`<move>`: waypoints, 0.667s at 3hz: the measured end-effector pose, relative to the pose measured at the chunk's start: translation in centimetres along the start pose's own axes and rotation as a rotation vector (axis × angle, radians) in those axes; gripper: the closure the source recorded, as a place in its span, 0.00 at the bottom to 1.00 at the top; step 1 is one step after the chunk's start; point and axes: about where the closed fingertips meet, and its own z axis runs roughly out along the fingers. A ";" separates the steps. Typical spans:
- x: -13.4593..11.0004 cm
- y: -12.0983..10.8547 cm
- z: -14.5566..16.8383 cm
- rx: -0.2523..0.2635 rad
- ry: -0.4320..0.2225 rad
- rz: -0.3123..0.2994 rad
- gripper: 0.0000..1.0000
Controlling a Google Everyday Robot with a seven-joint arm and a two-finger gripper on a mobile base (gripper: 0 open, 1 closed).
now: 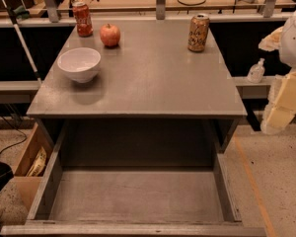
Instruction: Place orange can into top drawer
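The orange can (199,32) stands upright near the far right corner of the grey table top (153,78). The top drawer (135,196) is pulled out wide below the table's front edge, and its flat bottom is bare. My gripper (276,118) shows as pale yellowish parts at the right edge of the view, beside the table's right side. It is well off from the can, lower and to its right, and holds nothing that I can see.
A red cola can (82,19) and a red apple (110,35) stand at the far left of the table. A white bowl (79,64) sits at mid left. A small sanitiser bottle (256,71) stands on a ledge to the right. A cardboard box (32,164) is on the floor at left.
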 end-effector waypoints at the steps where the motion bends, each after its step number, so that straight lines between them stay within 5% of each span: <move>1: 0.0 0.0 0.0 0.000 0.000 0.000 0.00; 2: -0.1 -1.8 1.0 0.045 -0.063 0.038 0.00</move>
